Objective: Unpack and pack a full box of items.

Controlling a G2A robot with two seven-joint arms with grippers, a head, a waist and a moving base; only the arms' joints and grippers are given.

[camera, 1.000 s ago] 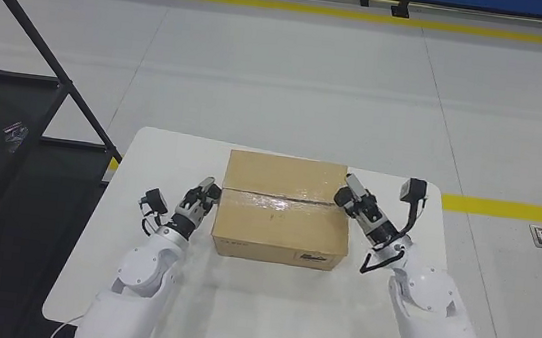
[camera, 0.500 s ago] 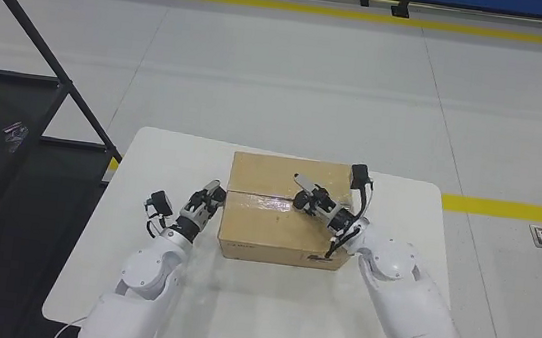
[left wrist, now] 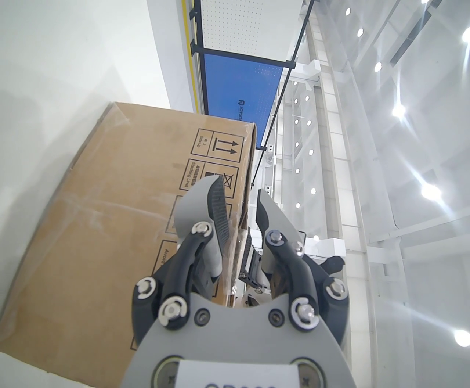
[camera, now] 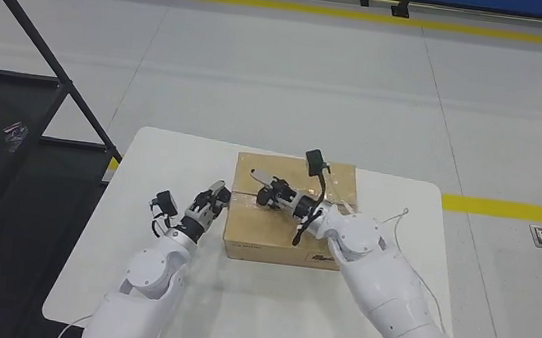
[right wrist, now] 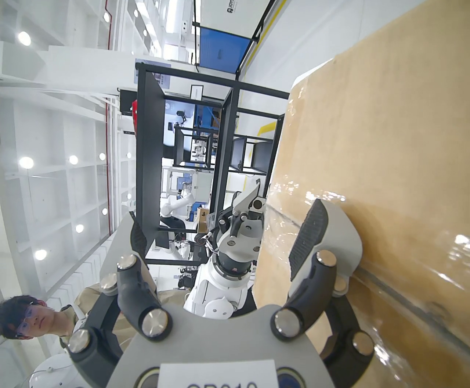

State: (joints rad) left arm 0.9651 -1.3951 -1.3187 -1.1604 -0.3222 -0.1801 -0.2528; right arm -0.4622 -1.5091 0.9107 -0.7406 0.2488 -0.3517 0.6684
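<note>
A brown cardboard box (camera: 289, 233), its top seam taped shut, stands in the middle of the white table (camera: 139, 265). My left gripper (camera: 215, 201) is at the box's left end, level with the taped seam. In the left wrist view the left gripper (left wrist: 240, 211) is open and straddles the box's (left wrist: 121, 205) upper edge. My right gripper (camera: 267, 189) lies over the box top near the left end of the seam. It is wide open (right wrist: 227, 235), with one fingertip (right wrist: 315, 235) resting on the taped box top (right wrist: 385, 154). The left gripper (right wrist: 244, 216) shows beyond it.
A black metal frame (camera: 33, 51) stands off the table's left side. A yellow floor line (camera: 508, 209) runs to the right. Bare table lies in front of the box and on either side of it.
My right gripper has swung from the box's right end across the top to the left part of the seam. The box has slid slightly right, and the left gripper followed.
</note>
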